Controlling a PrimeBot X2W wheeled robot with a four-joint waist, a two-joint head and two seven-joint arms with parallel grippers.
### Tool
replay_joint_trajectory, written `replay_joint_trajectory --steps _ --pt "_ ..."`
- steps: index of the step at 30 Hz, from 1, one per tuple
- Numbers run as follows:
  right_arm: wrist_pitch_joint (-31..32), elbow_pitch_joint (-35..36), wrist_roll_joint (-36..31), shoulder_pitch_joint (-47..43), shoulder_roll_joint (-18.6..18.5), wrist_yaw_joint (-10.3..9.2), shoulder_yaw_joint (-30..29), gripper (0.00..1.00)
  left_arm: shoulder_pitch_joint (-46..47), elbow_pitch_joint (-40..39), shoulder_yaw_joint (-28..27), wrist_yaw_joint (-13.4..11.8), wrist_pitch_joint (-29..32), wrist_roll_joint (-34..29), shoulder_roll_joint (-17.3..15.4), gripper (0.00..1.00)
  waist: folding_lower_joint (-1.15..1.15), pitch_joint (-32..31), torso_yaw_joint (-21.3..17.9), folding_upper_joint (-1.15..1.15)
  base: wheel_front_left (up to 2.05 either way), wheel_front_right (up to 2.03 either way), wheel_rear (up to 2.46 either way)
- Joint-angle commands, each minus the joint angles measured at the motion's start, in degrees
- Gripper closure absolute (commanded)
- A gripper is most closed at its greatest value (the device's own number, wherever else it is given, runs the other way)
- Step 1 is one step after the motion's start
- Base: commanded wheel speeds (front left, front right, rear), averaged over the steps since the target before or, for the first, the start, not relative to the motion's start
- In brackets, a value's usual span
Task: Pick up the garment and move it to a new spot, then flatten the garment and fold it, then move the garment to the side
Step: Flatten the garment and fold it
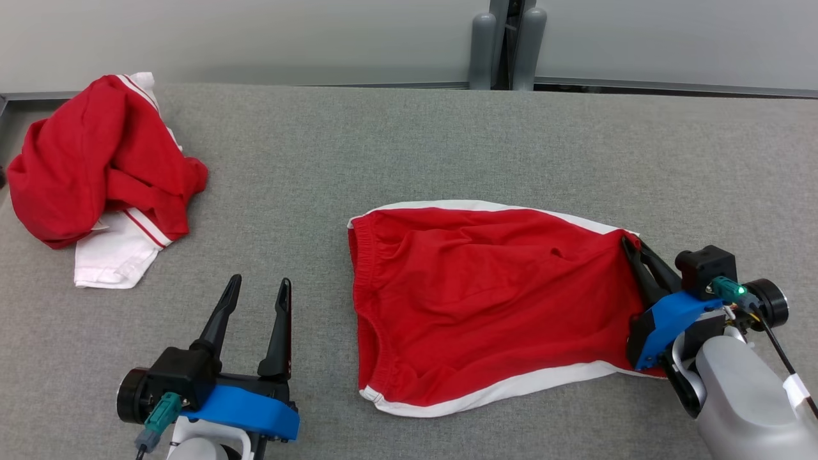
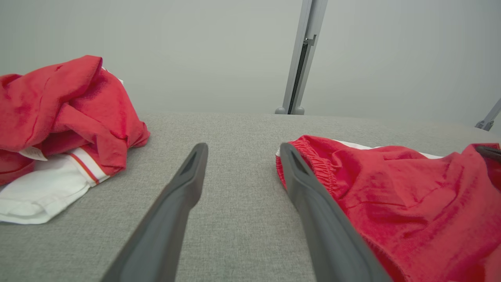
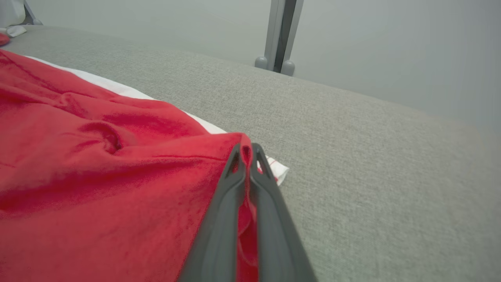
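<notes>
Red shorts (image 1: 492, 300) with white trim lie spread on the grey table (image 1: 447, 147), right of centre in the head view, with their far-right corner clamped between the closed fingers of the right gripper (image 1: 632, 246). The left gripper (image 1: 261, 281) is at the near left with fingers apart, and a crumpled red-and-white garment (image 1: 102, 172) sits at the far left. Left wrist view: the fingers (image 2: 176, 203) stand wide over bare table, the waistband just beside the right one; right wrist view: both pinch a fold of red cloth.

Even, soft light; wrist-view edges blurred.
</notes>
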State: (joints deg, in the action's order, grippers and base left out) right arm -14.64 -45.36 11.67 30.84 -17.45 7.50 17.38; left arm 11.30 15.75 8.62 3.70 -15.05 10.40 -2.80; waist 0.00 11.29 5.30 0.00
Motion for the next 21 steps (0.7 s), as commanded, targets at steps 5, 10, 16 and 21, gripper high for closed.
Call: replay_joint_trajectory --steps 5,10,16,21 --pt "-0.6 -2.3 1.7 3.1 1.0 -0.02 -0.8 0.0 0.3 -0.5 -0.6 -0.4 -0.2 -0.7 -0.2 0.0 0.0 -0.2 -0.7 0.0 0.0 0.0 0.0" --pt "-0.6 6.8 0.9 -1.3 1.1 -0.03 -5.9 0.0 -0.6 -0.9 -1.7 -0.3 -0.2 -1.7 -0.2 0.0 0.0 -1.5 -2.6 0.0 0.0 0.0 0.0" --pt "-0.6 20.4 -2.0 -9.4 3.1 -0.02 -12.3 0.0 -1.7 -1.5 -3.0 -0.1 -0.2 -2.5 -0.2 0.0 0.0 -3.1 -4.6 0.0 0.0 0.0 0.0" --pt "-0.6 28.5 -3.7 -16.0 5.9 -0.02 -14.5 0.0 -2.7 -2.2 -4.0 0.1 -0.2 -3.5 -0.2 0.0 0.0 -4.1 -6.0 0.0 0.0 0.0 0.0"
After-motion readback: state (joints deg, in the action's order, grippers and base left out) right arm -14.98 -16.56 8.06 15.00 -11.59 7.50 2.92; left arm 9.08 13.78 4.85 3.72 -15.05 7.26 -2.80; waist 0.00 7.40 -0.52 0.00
